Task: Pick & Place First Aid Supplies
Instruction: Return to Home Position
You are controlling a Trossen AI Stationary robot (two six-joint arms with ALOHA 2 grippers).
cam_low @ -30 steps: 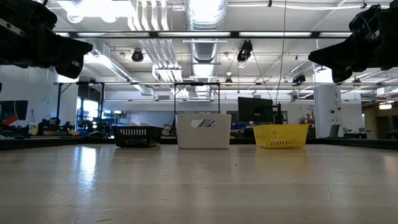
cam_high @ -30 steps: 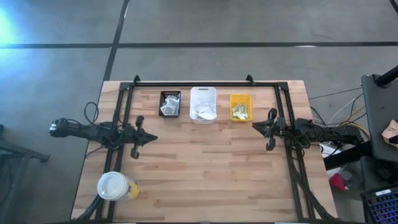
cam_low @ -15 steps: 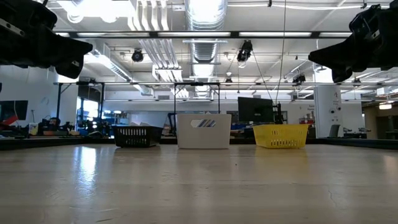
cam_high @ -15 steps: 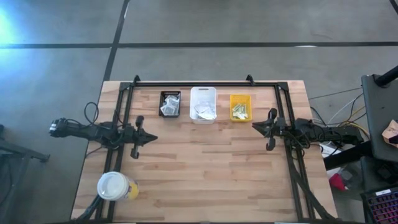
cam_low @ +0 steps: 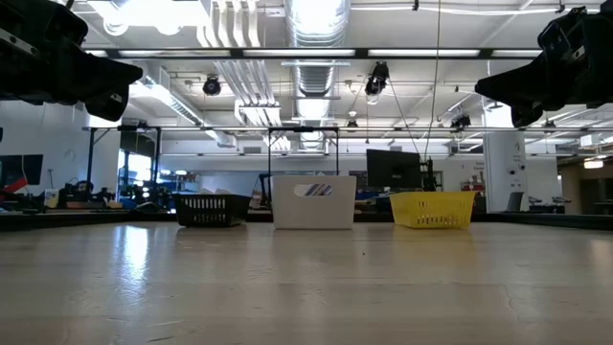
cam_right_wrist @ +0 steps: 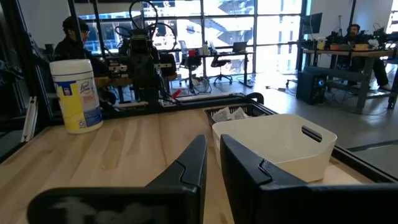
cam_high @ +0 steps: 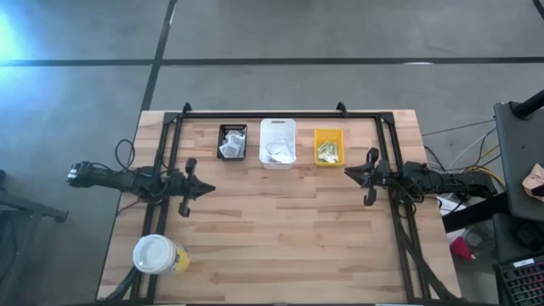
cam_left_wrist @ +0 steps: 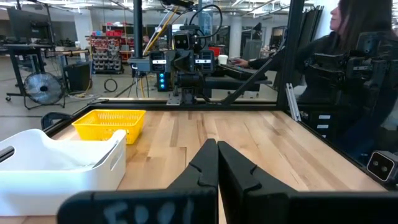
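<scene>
The first aid supplies lie in three small bins in a row near the table's far edge. White packets sit in the black bin (cam_high: 232, 141), white packets in the white bin (cam_high: 278, 142), and yellow-green strips in the yellow bin (cam_high: 328, 146). My left gripper (cam_high: 211, 189) hangs level over the table's left side, shut and empty, with its fingertips (cam_left_wrist: 217, 146) together. My right gripper (cam_high: 347, 170) hangs level over the right side. A narrow gap shows between its fingertips (cam_right_wrist: 212, 142), with nothing in it. Both grippers are well clear of the bins.
A white-lidded canister with a yellow label (cam_high: 155, 254) stands at the table's near left corner. A black metal frame (cam_high: 272, 114) runs along the far edge and down both sides. Bare wood lies between the arms. People sit at desks beyond the table.
</scene>
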